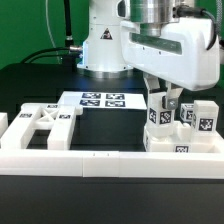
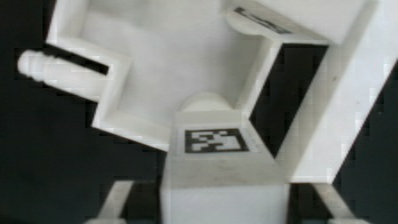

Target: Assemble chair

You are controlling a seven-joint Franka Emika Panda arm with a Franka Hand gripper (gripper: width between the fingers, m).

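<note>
My gripper [image 1: 165,104] reaches down at the exterior view's right onto the chair's parts. Its fingers [image 1: 172,100] straddle a white post leg [image 1: 159,121] with a square tag, standing upright on the flat seat [image 1: 186,146]. One more tagged block stands beside it on the seat; another lies on the table behind. In the wrist view the tagged leg [image 2: 217,140] fills the space between the two fingers [image 2: 125,200], and my gripper [image 2: 222,200] is shut on it. Behind the leg lies a white frame part [image 2: 143,70] with a round peg [image 2: 50,68].
An X-braced frame [image 1: 45,127] lies at the exterior view's left. The marker board [image 1: 100,100] lies at the back centre by the arm's base. A long white border rail [image 1: 110,162] runs along the front edge. The tabletop is black.
</note>
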